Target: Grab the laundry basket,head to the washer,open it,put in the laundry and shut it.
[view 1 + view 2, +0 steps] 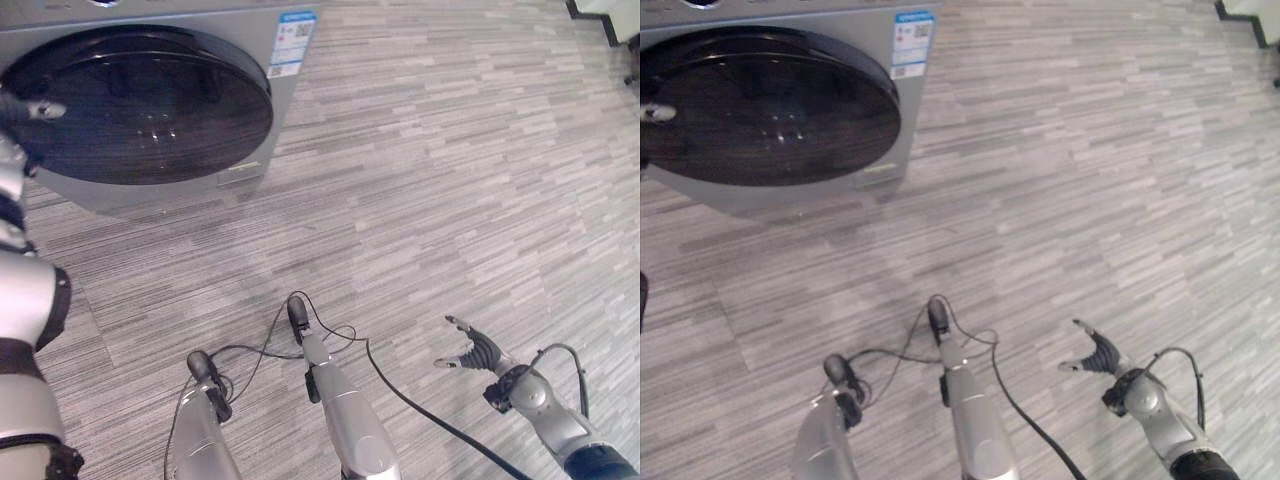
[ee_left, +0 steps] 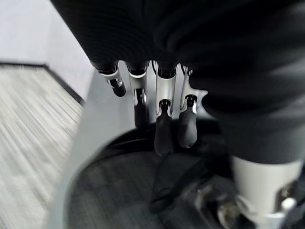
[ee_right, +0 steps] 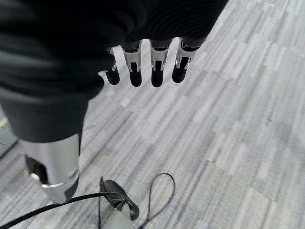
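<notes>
The grey washer (image 1: 288, 95) stands at the upper left, its round dark glass door (image 1: 140, 105) flat against its front. My left hand (image 1: 22, 112) is raised at the door's left edge. In the left wrist view its fingers (image 2: 163, 131) stretch out straight onto the door's dark rim (image 2: 109, 148), with the thumb (image 2: 259, 191) apart from them; nothing is grasped. My right hand (image 1: 476, 350) hangs low at the right over the floor, away from the washer. Its fingers (image 3: 143, 71) are spread, relaxed and holding nothing.
Grey striped flooring (image 1: 450, 180) runs to the right of and in front of the washer. A dark-edged piece of furniture (image 1: 603, 18) sits at the far top right corner. A white wall with a dark skirting (image 2: 33, 43) stands beside the washer.
</notes>
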You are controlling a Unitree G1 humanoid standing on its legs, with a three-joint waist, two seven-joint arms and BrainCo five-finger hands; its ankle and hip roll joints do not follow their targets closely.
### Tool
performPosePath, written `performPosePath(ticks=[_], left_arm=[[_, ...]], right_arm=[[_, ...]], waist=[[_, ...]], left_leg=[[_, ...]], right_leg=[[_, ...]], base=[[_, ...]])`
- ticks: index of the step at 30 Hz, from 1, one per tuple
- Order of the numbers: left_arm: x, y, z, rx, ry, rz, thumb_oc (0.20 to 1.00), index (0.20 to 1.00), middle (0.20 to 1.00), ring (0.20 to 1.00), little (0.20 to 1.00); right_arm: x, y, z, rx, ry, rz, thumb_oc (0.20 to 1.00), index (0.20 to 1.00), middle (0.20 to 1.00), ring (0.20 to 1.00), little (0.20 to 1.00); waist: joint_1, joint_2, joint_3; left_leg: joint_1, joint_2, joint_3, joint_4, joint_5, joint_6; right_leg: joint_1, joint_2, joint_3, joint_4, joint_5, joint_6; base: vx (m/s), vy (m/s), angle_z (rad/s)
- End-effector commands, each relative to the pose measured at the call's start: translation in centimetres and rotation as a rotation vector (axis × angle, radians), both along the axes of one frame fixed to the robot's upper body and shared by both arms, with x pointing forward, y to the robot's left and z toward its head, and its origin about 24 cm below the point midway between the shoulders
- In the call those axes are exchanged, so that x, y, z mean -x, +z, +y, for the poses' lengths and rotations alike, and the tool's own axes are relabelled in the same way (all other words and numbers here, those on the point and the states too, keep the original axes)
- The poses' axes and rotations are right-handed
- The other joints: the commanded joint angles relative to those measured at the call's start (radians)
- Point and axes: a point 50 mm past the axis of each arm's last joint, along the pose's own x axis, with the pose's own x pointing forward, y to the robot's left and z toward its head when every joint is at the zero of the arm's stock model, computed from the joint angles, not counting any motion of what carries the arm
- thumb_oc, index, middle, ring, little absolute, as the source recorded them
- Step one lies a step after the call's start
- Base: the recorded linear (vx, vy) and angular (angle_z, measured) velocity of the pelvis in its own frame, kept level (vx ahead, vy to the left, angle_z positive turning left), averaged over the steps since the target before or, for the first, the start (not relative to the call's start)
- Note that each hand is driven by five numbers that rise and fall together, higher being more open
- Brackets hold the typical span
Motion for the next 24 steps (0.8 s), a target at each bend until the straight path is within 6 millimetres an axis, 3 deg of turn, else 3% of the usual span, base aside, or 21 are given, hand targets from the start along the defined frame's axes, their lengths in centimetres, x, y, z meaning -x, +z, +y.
performPosePath(ticks=[1,2,3,4,5,6,7,8,9,10,11,12,13,16,17,18,20,21,24], left_arm=[[-3.4,2.3,-9.8,-0.025,-0.387,-0.276,1.0,1.0,1.0,1.0,1.0],[-3.4,1.9,-9.8,-0.02,-0.385,-0.273,1.0,1.0,1.0,1.0,1.0],[-4.3,-2.5,-15.6,-0.001,-0.574,-0.266,1.0,1.0,1.0,1.0,1.0],[-3.9,-5.7,-17.7,-0.028,-0.653,-0.236,1.0,1.0,1.0,1.0,1.0],[-2.3,-12.6,-20.3,0.103,-0.776,-0.126,1.0,1.0,1.0,1.0,1.0],[-2.3,-12.7,-20.3,0.104,-0.775,-0.124,1.0,1.0,1.0,1.0,1.0],[0.4,-18.6,-21.8,0.218,-0.856,-0.016,1.0,1.0,1.0,1.0,1.0],[0.5,-18.6,-21.8,0.218,-0.856,-0.015,1.0,1.0,1.0,1.0,1.0],[2.0,-21.4,-22.0,0.289,-0.876,0.043,1.0,1.0,1.0,1.0,1.0],[4.3,-24.9,-22.5,0.369,-0.921,0.159,1.0,1.0,1.0,1.0,1.0],[4.3,-24.9,-22.5,0.369,-0.92,0.16,1.0,1.0,1.0,1.0,1.0],[7.0,-28.4,-21.7,0.433,-0.922,0.279,1.0,1.0,1.0,1.0,1.0],[7.0,-28.4,-21.7,0.433,-0.922,0.28,1.0,1.0,1.0,1.0,1.0],[10.9,-32.2,-19.4,0.488,-0.897,0.447,1.0,1.0,1.0,1.0,1.0],[13.5,-34.3,-18.3,0.555,-0.872,0.548,1.0,1.0,1.0,1.0,1.0],[13.6,-34.4,-18.2,0.556,-0.87,0.549,1.0,1.0,1.0,1.0,1.0],[15.9,-35.9,-17.0,0.591,-0.828,0.622,1.0,1.0,1.0,1.0,1.0],[17.2,-37.1,-16.4,0.587,-0.807,0.692,1.0,1.0,1.0,1.0,1.0],[18.0,-38.3,-16.1,0.525,-0.808,0.799,1.0,1.0,1.0,1.0,1.0]], right_arm=[[1.3,-0.4,-1.3,0.014,-0.047,0.014,1.0,1.0,1.0,1.0,1.0],[1.4,-0.4,-1.5,0.019,-0.048,0.018,1.0,1.0,1.0,1.0,1.0],[3.0,-2.5,-0.9,-0.001,-0.061,0.095,1.0,1.0,1.0,1.0,1.0],[3.6,-3.7,-0.4,-0.008,-0.064,0.139,1.0,1.0,1.0,1.0,1.0],[4.1,-4.7,0.0,-0.003,-0.075,0.172,1.0,1.0,1.0,1.0,1.0],[4.2,-4.7,0.0,-0.002,-0.074,0.173,1.0,1.0,1.0,1.0,1.0],[4.3,-5.2,-0.4,0.007,-0.121,0.186,1.0,1.0,1.0,1.0,1.0],[4.3,-5.3,-0.4,0.007,-0.121,0.187,1.0,1.0,1.0,1.0,1.0],[4.3,-5.5,-0.3,-0.005,-0.146,0.189,1.0,1.0,1.0,1.0,1.0],[5.4,-6.8,0.3,-0.054,-0.182,0.236,1.0,1.0,1.0,1.0,1.0],[5.4,-6.8,0.4,-0.055,-0.181,0.236,1.0,1.0,1.0,1.0,1.0],[6.3,-7.4,0.5,-0.076,-0.193,0.266,1.0,1.0,1.0,1.0,1.0],[6.3,-7.4,0.6,-0.076,-0.192,0.266,1.0,1.0,1.0,1.0,1.0],[6.9,-8.2,0.3,-0.071,-0.214,0.31,1.0,1.0,1.0,1.0,1.0],[7.3,-8.7,0.1,-0.049,-0.218,0.343,1.0,1.0,1.0,1.0,1.0],[7.4,-8.7,0.1,-0.049,-0.216,0.344,1.0,1.0,1.0,1.0,1.0],[7.9,-9.1,0.2,-0.041,-0.217,0.363,1.0,1.0,1.0,1.0,1.0],[8.0,-9.4,0.3,-0.052,-0.232,0.368,1.0,1.0,1.0,1.0,1.0],[8.3,-9.6,0.6,-0.071,-0.235,0.381,1.0,1.0,1.0,1.0,1.0]], waist=[[-0.006,0.066,-0.005],[-0.007,0.068,-0.007],[0.003,0.092,0.026],[0.017,0.098,0.04],[0.05,0.114,0.044],[0.05,0.115,0.044],[0.075,0.128,0.04],[0.074,0.129,0.041],[0.089,0.126,0.038],[0.117,0.123,0.014],[0.115,0.122,0.012],[0.144,0.125,-0.02],[0.143,0.124,-0.022],[0.177,0.132,-0.084],[0.199,0.142,-0.119],[0.198,0.142,-0.118],[0.217,0.153,-0.143],[0.225,0.159,-0.16],[0.227,0.163,-0.179]], left_leg=[[0.122,-0.032,-0.042,-0.172,0.069,0.012],[0.129,-0.034,-0.04,-0.179,0.071,0.012],[0.209,-0.067,-0.057,-0.219,0.08,0.018],[0.236,-0.081,-0.056,-0.247,0.113,0.018],[0.302,-0.096,-0.061,-0.284,0.112,0.012],[0.306,-0.095,-0.061,-0.287,0.112,0.011],[0.364,-0.088,-0.078,-0.31,0.109,0.007],[0.367,-0.087,-0.079,-0.312,0.108,0.007],[0.4,-0.083,-0.089,-0.314,0.112,0.004],[0.432,-0.078,-0.12,-0.314,0.116,-0.007],[0.43,-0.08,-0.12,-0.316,0.121,-0.007],[0.474,-0.056,-0.155,-0.33,0.126,-0.022],[0.472,-0.057,-0.156,-0.333,0.131,-0.022],[0.531,-0.022,-0.169,-0.378,0.159,-0.047],[0.566,-0.003,-0.171,-0.405,0.185,-0.062],[0.57,-0.002,-0.171,-0.409,0.187,-0.063],[0.6,0.016,-0.171,-0.44,0.193,-0.07],[0.611,0.028,-0.17,-0.451,0.224,-0.078],[0.619,0.04,-0.173,-0.462,0.259,-0.089]], right_leg=[[0.084,-0.11,-0.002,0.248,-0.152,0.103],[0.085,-0.112,0.0,0.254,-0.156,0.103],[0.071,-0.086,0.033,0.353,-0.178,0.08],[0.071,-0.078,0.045,0.321,-0.169,0.063],[0.124,-0.099,0.035,0.232,-0.167,0.067],[0.129,-0.099,0.035,0.229,-0.166,0.067],[0.133,-0.106,0.025,0.141,-0.136,0.074],[0.138,-0.105,0.024,0.138,-0.135,0.074],[0.158,-0.099,0.018,0.138,-0.132,0.076],[0.225,-0.104,-0.012,0.139,-0.166,0.075],[0.224,-0.106,-0.013,0.136,-0.163,0.075],[0.288,-0.092,-0.061,0.146,-0.198,0.065],[0.287,-0.093,-0.062,0.143,-0.194,0.065],[0.388,-0.07,-0.121,0.076,-0.2,0.058],[0.442,-0.051,-0.145,0.021,-0.2,0.053],[0.446,-0.049,-0.146,0.017,-0.199,0.053],[0.486,-0.028,-0.159,-0.01,-0.215,0.045],[0.501,-0.012,-0.164,-0.015,-0.224,0.039],[0.518,0.0,-0.164,-0.026,-0.228,0.031]], base=[[0.07,0.064,0.19],[0.14,0.033,0.19],[0.08,-0.029,0.26],[0.18,-0.09,0.56],[0.08,-0.087,0.64],[0.25,-0.227,0.56],[0.15,-0.165,0.28],[0.23,-0.276,0.08],[0.17,-0.294,0.13],[0.16,-0.294,0.25],[0.23,-0.427,0.69],[0.14,-0.244,0.96],[0.23,-0.357,0.98],[0.19,-0.269,0.4],[0.17,-0.205,0.06],[0.15,-0.215,0.05],[0.09,-0.151,0.04],[0.06,-0.106,0.04],[0.05,-0.094,0.04]])
